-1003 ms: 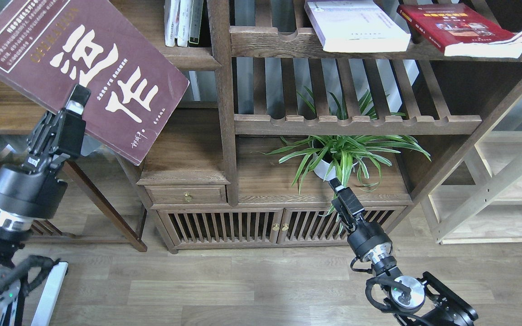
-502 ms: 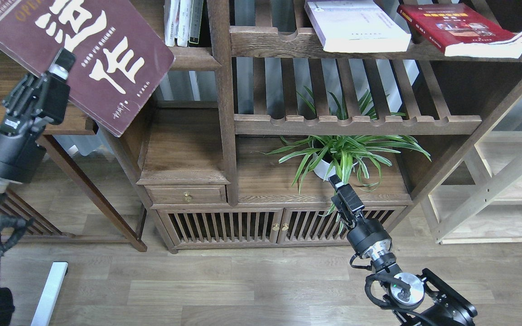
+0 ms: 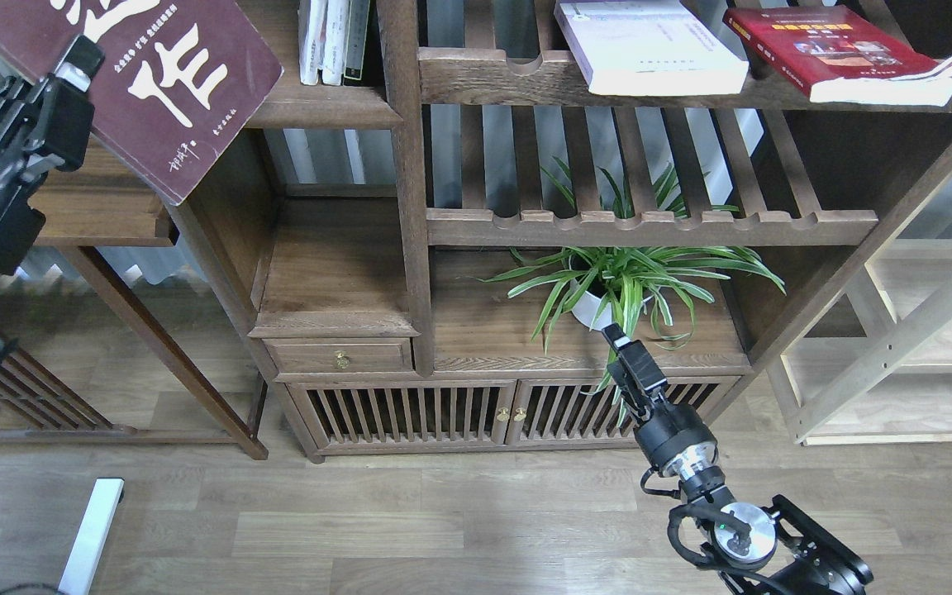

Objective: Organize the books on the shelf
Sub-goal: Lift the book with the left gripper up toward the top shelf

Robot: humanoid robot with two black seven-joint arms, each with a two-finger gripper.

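Nearest me, my right gripper hangs low in front of the slatted cabinet doors, its tip seen end-on and dark against the green spider plant in its white pot; I cannot tell whether its fingers are apart or together, and it holds nothing.

Up at the left, my left gripper is clamped on the lower edge of the large maroon-brown book with big white Chinese characters. The book tilts, its lower corner hanging out over the left end of the solid dark-walnut board with the rounded front edge, and its top runs out of view. I judge it a broad, fairly stiff volume, heavy enough to sag or twist when pinched at one edge only, with a smooth cover that could slide; a grip deeper in, near the spine, would hold it better.

That board is narrow and already carries thin white-spined and black-spined books standing against the upright post at its right end, so free room lies only to their left. The post and the side table below my left arm are the edges to mind.

Farther right, the thick white-lavender paperback and the red book with a gold strip lie flat on the top slatted shelf, apart from each other.
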